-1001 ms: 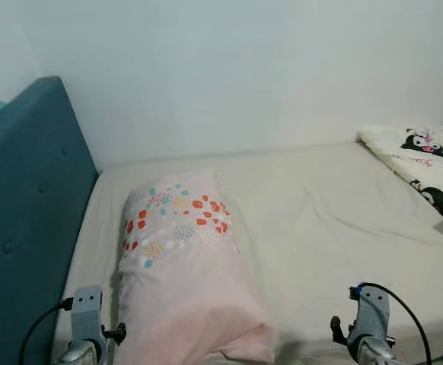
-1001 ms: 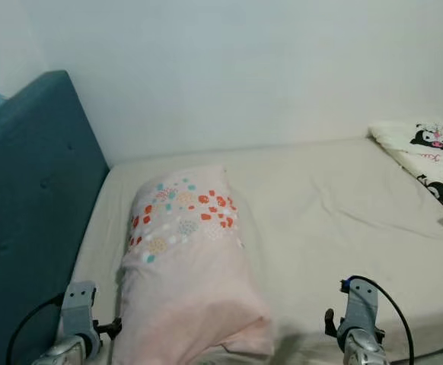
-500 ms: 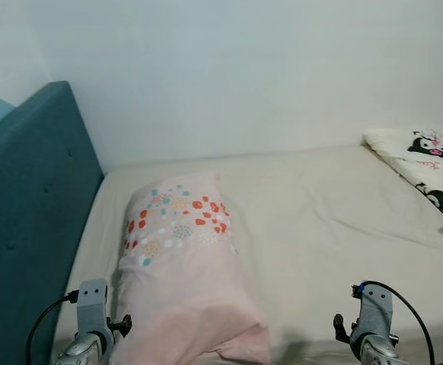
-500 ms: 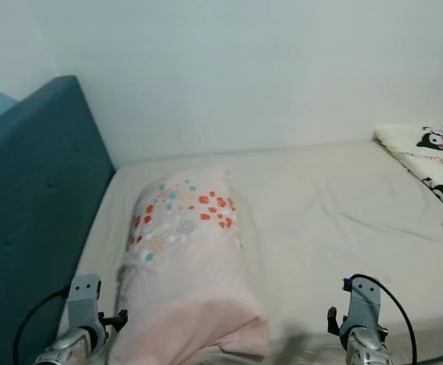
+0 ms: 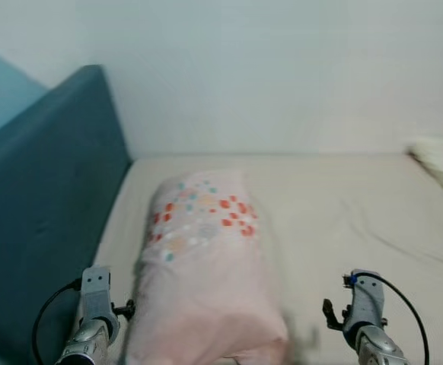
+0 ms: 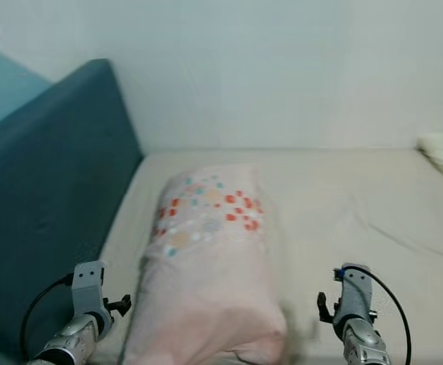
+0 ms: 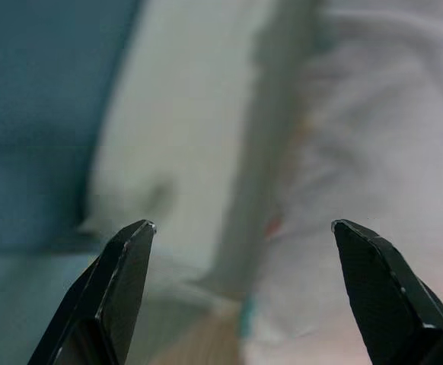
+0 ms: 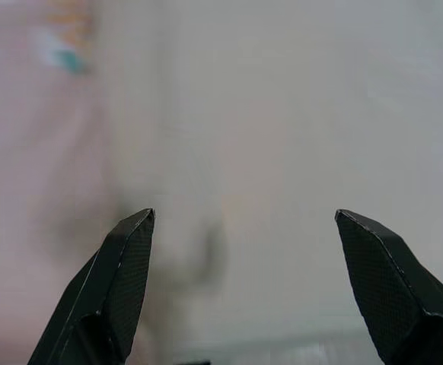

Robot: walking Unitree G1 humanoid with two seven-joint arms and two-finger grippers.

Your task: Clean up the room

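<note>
A pink pillow (image 5: 203,262) with a patch of red, teal and yellow dots lies lengthwise on the beige bed sheet (image 5: 358,220), near the headboard side. My left gripper (image 7: 240,236) is open, over the strip of sheet between the pillow's edge (image 7: 374,152) and the teal headboard. My right gripper (image 8: 243,228) is open too, above bare sheet beside the pillow's near end. Both wrists sit low at the bed's near edge, the left arm (image 5: 92,319) left of the pillow, the right arm (image 5: 364,319) to its right. Nothing is held.
A teal padded headboard (image 5: 46,205) rises along the left. A white wall (image 5: 282,76) backs the bed. A corner of a white printed blanket (image 5: 442,163) lies at the far right edge of the bed.
The whole view has swung left and is blurred: the camera moved. The headboard takes up more of the picture and the blanket has slid almost out at the right. Both grippers stay open.
</note>
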